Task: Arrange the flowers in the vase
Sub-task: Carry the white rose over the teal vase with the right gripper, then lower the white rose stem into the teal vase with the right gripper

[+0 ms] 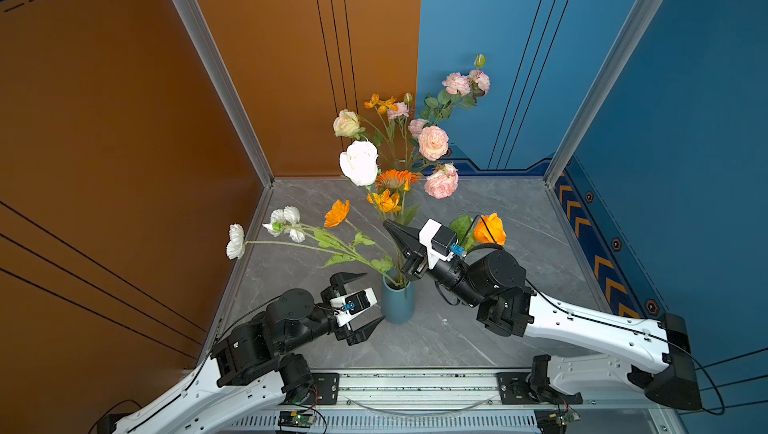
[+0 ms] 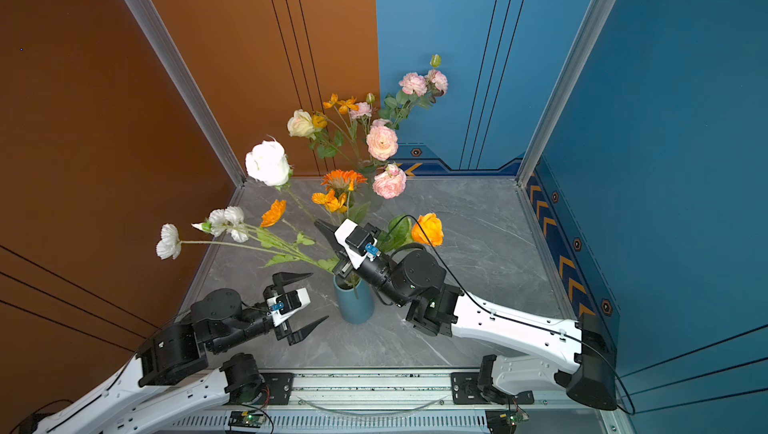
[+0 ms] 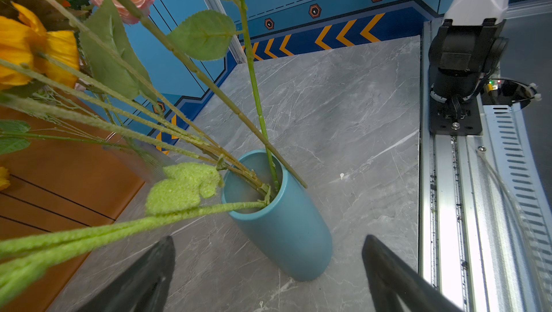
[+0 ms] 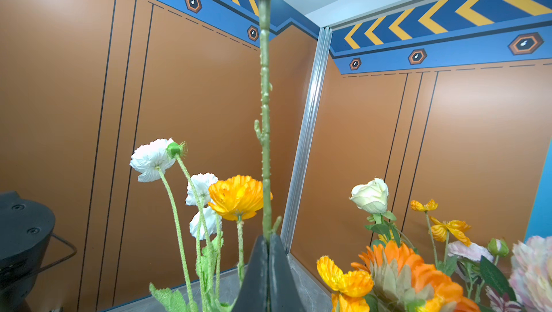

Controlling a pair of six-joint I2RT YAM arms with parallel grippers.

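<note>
Your right hand (image 1: 390,228) is clamped on the white rose stem (image 4: 264,116), just above the blue vase (image 1: 397,303). Stem axis steep, tail end towards vase mouth. Left hand (image 1: 374,297) gapes empty beside vase.

Tabletop (image 1: 419,349) bare in front of blue vase (image 1: 398,307), leaning flowers (image 1: 328,240) crowd its left

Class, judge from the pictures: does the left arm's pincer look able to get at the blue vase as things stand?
Probably yes: the left pincer stands open right beside the blue vase, nothing between them; the leaning stems leave its side free.
</note>
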